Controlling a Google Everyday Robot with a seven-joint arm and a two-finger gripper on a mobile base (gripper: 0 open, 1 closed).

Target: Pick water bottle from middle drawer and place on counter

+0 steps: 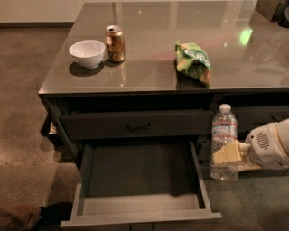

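Brownish, perhaps carpeted floor [27, 67], pale wall [36, 11] strip at top left, dim warm light

Right of the middle drawer [140, 173], the gripper [226, 154] covers part of the water bottle [224, 128], 1 finger perhaps hidden behind.
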